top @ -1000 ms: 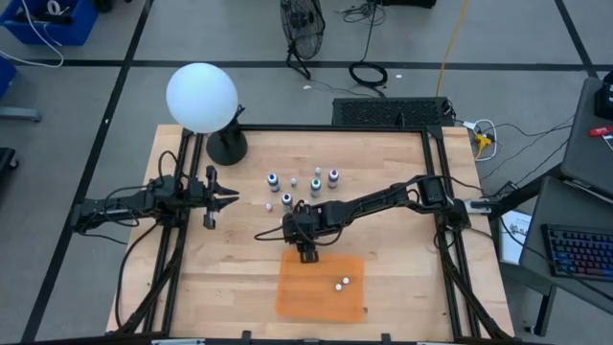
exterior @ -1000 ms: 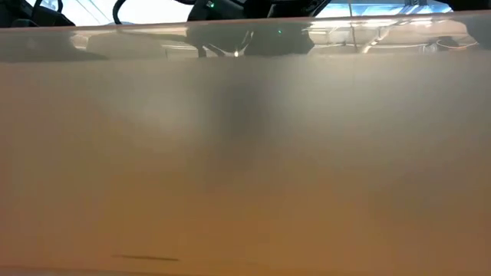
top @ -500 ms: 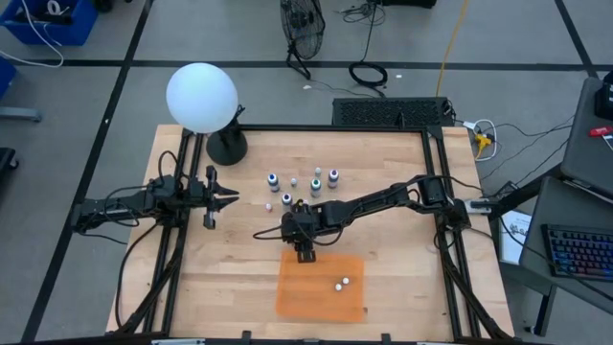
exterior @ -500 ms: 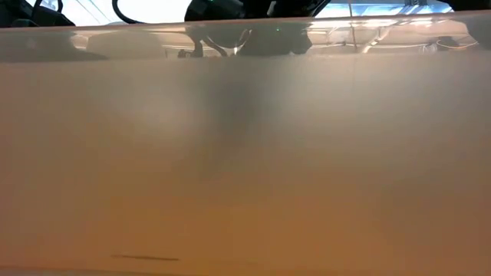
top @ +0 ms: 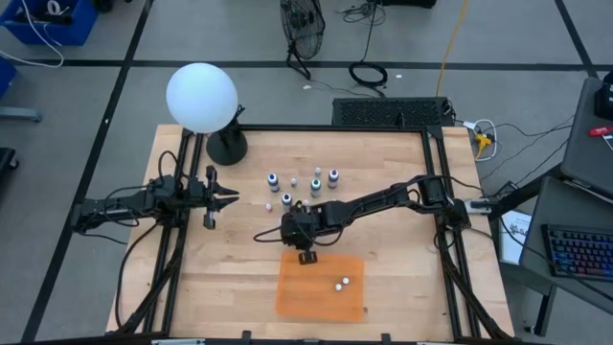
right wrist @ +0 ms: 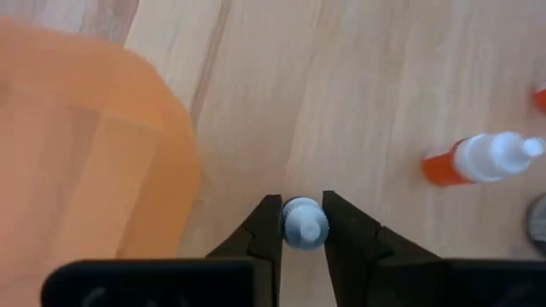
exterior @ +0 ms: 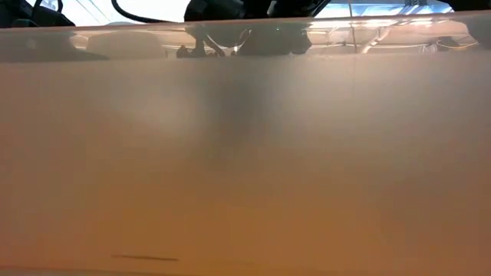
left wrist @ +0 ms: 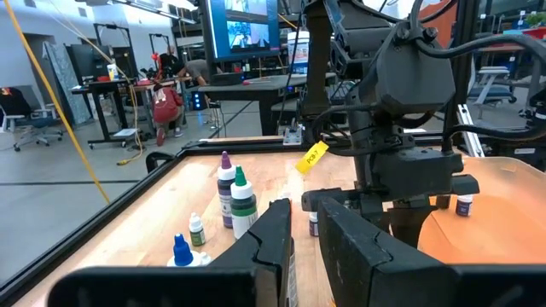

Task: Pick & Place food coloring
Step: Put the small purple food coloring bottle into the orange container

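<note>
Several small food coloring bottles (top: 303, 181) stand upright in a cluster on the wooden table, right of my left gripper (top: 215, 196); the left wrist view shows them too (left wrist: 234, 194). That gripper hovers slightly open with nothing in it. Two tiny bottles (top: 342, 283) rest on the flat orange mat (top: 321, 287). Just beyond the mat's far edge, my right gripper (top: 305, 253) points down and is shut on a small bottle with a pale blue-white cap (right wrist: 303, 223). An orange bottle with a white tip (right wrist: 478, 160) stands upright nearby. My right gripper pinches the small bottle's cap (right wrist: 303, 213) between its two fingers (right wrist: 266, 226), coming from above and pointing down. The bottle stands upright under the fingers. The cap and the fingers hide whether its base is on the table.
A white globe lamp (top: 201, 96) on a black base (top: 227, 146) stands at the table's far left corner. Black frame rails (top: 436, 182) run along the table's sides. The orange mat's edge (right wrist: 183, 170) lies close beside the held bottle.
My right gripper has shut on the small bottle just beyond the mat's far edge, with almost no other movement.
</note>
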{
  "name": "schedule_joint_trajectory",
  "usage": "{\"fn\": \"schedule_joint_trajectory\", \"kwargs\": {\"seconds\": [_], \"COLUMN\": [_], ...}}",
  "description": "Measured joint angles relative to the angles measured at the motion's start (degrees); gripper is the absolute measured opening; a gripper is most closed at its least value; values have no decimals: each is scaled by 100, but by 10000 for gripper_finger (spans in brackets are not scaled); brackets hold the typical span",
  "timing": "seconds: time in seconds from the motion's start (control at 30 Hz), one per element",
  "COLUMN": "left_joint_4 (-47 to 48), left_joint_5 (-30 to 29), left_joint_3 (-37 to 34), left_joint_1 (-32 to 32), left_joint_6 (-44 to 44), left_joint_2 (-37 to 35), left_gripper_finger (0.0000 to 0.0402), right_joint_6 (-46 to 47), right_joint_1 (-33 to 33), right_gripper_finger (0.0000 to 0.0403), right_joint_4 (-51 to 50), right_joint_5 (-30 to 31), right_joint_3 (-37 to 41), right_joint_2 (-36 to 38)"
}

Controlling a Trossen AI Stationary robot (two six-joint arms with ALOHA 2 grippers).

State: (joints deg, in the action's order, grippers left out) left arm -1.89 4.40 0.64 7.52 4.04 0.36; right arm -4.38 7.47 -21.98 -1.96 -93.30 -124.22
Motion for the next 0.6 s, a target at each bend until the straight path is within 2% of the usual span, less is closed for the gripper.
{"fn": "schedule_joint_trajectory", "kwargs": {"seconds": [0.23,0.4,0.6], "left_joint_4": [-2,6,4], "left_joint_5": [0,0,0], "left_joint_3": [0,1,0], "left_joint_1": [0,-1,-1], "left_joint_6": [1,1,-1], "left_joint_2": [1,2,2], "left_gripper_finger": [67,67,67], "right_joint_6": [-110,-63,564], "right_joint_1": [52,210,739], "right_gripper_finger": [48,48,48], "right_joint_4": [-209,-573,-770], "right_joint_5": [239,796,739], "right_joint_3": [2,0,-4], "right_joint_2": [319,930,1784]}}
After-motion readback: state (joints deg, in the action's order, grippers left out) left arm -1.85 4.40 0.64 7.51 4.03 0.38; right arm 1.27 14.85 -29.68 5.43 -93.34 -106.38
